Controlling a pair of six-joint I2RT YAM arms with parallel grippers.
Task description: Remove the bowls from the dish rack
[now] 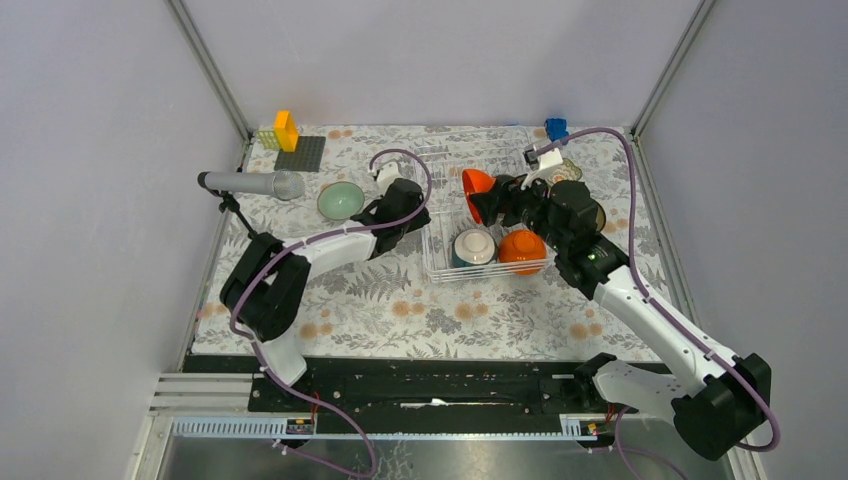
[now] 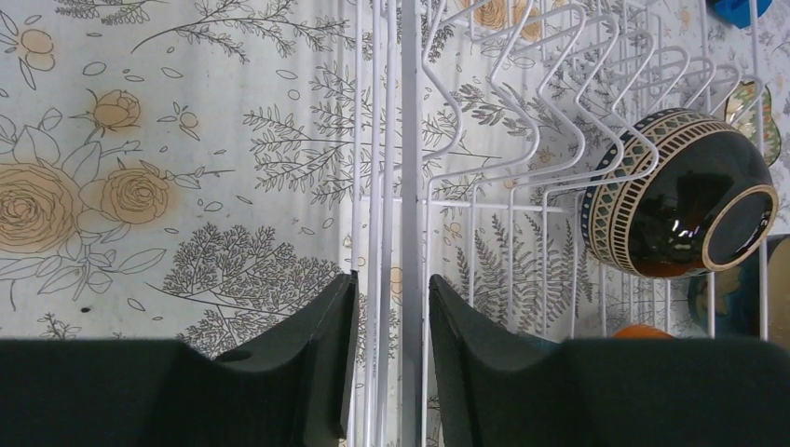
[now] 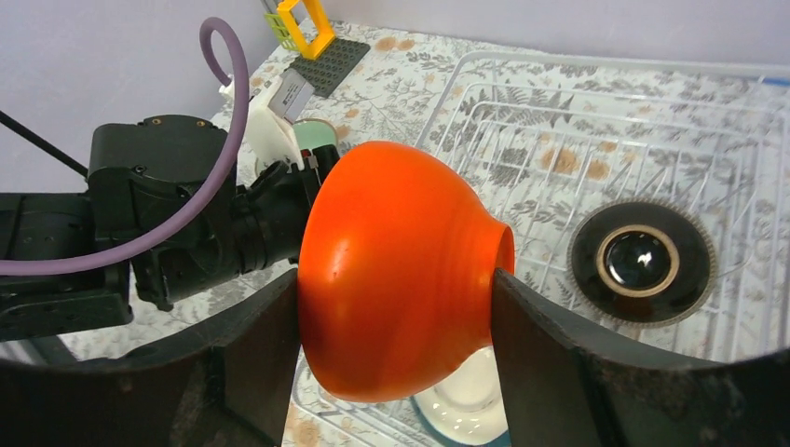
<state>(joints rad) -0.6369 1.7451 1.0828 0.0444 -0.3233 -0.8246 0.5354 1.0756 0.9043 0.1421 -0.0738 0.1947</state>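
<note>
The white wire dish rack (image 1: 440,160) stands mid-table. My right gripper (image 1: 492,198) is shut on an orange bowl (image 1: 477,190), held on its side above the rack; in the right wrist view the fingers (image 3: 536,335) press its rim and base (image 3: 396,270). In the rack lie a teal bowl with a white underside (image 1: 474,247), a second orange bowl (image 1: 522,248) and a dark patterned bowl (image 3: 643,261), which also shows in the left wrist view (image 2: 685,196). My left gripper (image 2: 393,298) is partly open around the rack's left wall (image 2: 407,140). A mint green bowl (image 1: 340,200) stands on the cloth to the left.
A grey microphone (image 1: 250,184) on a stand lies at the left. A dark grey baseplate (image 1: 300,153) with yellow and orange blocks (image 1: 285,130) sits at the back left, a blue block (image 1: 556,128) at the back right. A small greenish patterned dish (image 2: 755,112) lies beyond the rack.
</note>
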